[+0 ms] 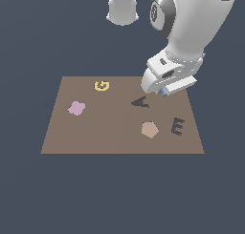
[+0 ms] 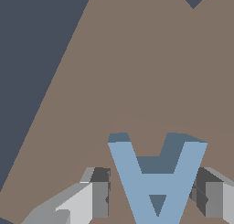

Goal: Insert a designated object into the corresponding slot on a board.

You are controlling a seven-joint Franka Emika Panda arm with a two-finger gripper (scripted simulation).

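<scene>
Blue A (image 2: 157,182) between pincer (image 2: 155,198) fingers, slot (image 1: 140,102) vacant

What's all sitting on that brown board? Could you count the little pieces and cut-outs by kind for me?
Letter blocks: 2, the yellow G and the light-blue A between the gripper's fingers
Shape blocks: 2, the pink blob and the tan pentagon
Dark letter recesses: 2, the A-shaped slot and the E-shaped one
Total: 6

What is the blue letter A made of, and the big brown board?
The blue letter A looks like smooth matte plastic: one flat color, crisp edges, no shine. The brown board might be wood or card, plain and grainless. It's a rendered scene, so neither is certain.
</scene>
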